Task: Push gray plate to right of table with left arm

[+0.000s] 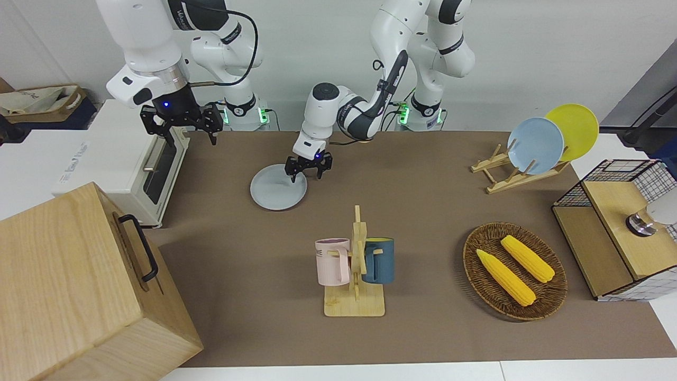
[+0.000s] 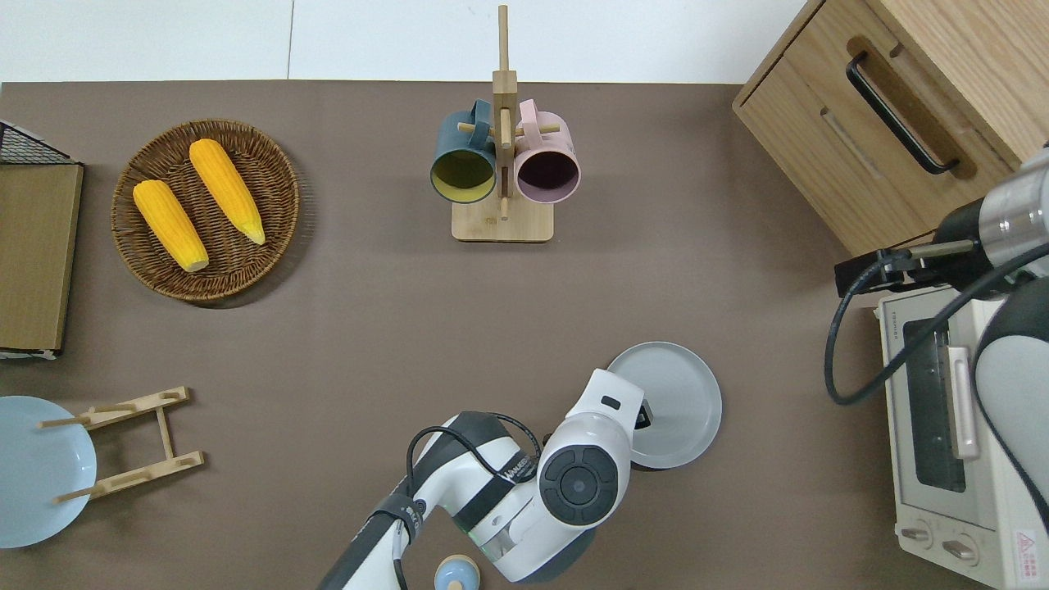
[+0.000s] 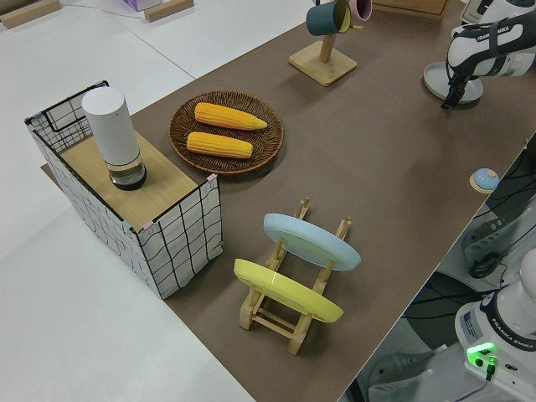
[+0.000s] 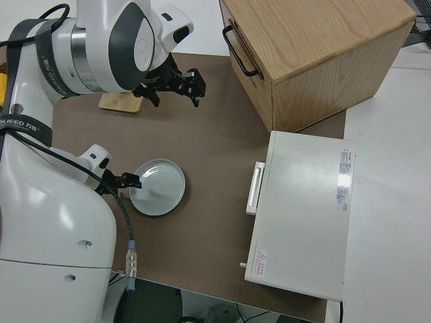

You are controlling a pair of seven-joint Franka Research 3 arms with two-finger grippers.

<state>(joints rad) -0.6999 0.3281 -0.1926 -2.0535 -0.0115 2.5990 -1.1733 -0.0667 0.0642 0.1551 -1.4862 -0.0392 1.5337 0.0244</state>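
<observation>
The gray plate (image 1: pixel 275 191) lies flat on the brown table (image 1: pixel 423 211), toward the right arm's end and near the robots; it also shows in the overhead view (image 2: pixel 680 393) and the right side view (image 4: pixel 161 188). My left gripper (image 1: pixel 307 171) is open and empty. It hangs just over the plate's rim on the side toward the left arm's end, mostly hidden under its wrist in the overhead view (image 2: pixel 643 418). My right gripper (image 1: pixel 180 125) is open, and the right arm is parked.
A white toaster oven (image 1: pixel 132 159) and a wooden cabinet (image 1: pixel 79 286) stand at the right arm's end. A mug rack (image 1: pixel 355 270) stands mid-table, farther from the robots. A corn basket (image 1: pixel 514 271), a plate rack (image 1: pixel 534 145) and a wire box (image 1: pixel 619 227) are toward the left arm's end.
</observation>
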